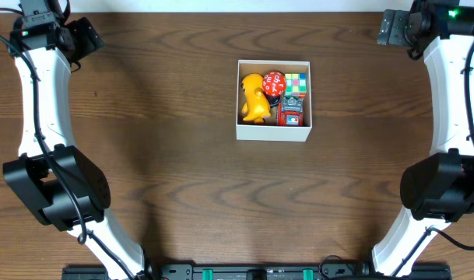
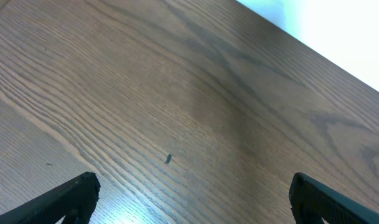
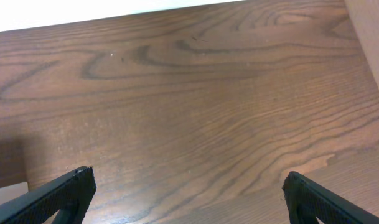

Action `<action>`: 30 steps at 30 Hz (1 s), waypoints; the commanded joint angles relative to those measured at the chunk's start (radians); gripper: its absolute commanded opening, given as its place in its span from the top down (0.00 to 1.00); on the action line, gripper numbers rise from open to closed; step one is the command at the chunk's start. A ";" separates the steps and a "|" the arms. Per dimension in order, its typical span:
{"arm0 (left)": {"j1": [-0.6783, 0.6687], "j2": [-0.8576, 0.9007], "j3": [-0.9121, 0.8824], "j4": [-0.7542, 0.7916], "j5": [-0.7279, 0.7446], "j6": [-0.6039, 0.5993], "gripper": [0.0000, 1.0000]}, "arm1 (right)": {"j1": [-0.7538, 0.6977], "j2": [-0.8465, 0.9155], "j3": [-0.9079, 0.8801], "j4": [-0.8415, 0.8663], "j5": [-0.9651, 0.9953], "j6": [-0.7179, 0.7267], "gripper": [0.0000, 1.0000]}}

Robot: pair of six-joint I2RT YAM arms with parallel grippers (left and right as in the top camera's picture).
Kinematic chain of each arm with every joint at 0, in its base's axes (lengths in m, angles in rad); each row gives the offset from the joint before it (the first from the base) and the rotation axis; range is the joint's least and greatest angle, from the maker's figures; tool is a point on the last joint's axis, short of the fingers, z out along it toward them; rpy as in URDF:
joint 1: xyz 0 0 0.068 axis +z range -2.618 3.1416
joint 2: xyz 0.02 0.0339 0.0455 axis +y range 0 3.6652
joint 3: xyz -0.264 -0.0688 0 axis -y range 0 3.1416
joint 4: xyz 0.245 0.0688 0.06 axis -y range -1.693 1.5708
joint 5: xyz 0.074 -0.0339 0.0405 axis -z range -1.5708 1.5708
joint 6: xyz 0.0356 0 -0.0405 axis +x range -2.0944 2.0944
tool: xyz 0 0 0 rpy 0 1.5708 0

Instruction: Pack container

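Left gripper [image 2: 193, 183] hangs wide open over bare wood at the far left corner of the table [image 1: 166, 155], nothing between its fingers [image 2: 71, 198]. Right gripper [image 3: 189, 177] is likewise spread and empty, over the far right corner. Container [image 1: 273, 133] sits near the table's middle, well apart from both arms. Inside it: yellow toy [image 1: 254, 99] along the left wall, red ball [image 1: 275, 82] with white marks beside it, colour cube [image 1: 296, 83] in the far right corner, red toy [image 1: 291, 113] just nearer than the cube. All packed close together.

White square container [image 1: 273, 133] mid-table, lidless, toys packed inside
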 commanded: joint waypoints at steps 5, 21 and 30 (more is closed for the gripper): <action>-0.001 0.000 0.004 -0.006 -0.008 -0.009 0.02 | -0.005 -0.003 -0.001 -0.011 -0.091 0.020 0.01; -0.001 0.000 0.004 -0.006 -0.008 -0.009 0.02 | 0.144 -0.490 -0.025 -0.103 -0.253 -0.202 0.01; -0.001 0.000 0.004 -0.006 -0.008 -0.009 0.02 | 0.192 -0.944 -0.492 0.046 -0.253 -0.201 0.01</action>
